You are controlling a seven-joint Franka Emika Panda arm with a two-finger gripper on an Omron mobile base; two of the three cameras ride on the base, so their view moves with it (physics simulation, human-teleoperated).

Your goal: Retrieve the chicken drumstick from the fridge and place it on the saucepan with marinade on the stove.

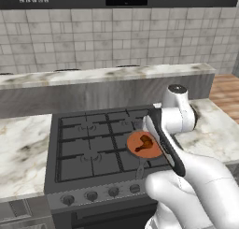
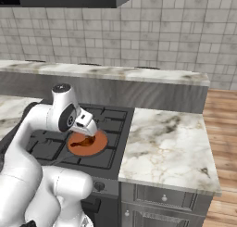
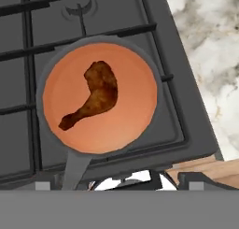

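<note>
The tiled wall [image 1: 116, 36] runs across the back, with a raised marble ledge [image 1: 107, 75] in front of it. Below that the marble bench [image 2: 166, 142] spreads on both sides of the stove [image 1: 88, 148] — a black gas cooktop with dark grates and a row of round knobs [image 1: 101, 194] along its grey front. A strip of wooden floor [image 2: 222, 129] shows past the bench end.

The white arm [image 2: 28, 175] rises over the stove's front edge and bends down toward the near right burner. There sits the saucepan with marinade [image 3: 100, 98], its orange-brown inside facing up and its thin grey handle [image 3: 74, 169] pointing toward the stove's front.

The hand [image 2: 87, 125] hangs just above the pan, its jaws spread wide and holding nothing.

The chicken drumstick [image 3: 93, 99] lies inside the pan on the orange surface — thick end toward the middle, thin bone end toward the rim, free of the hand.
</note>
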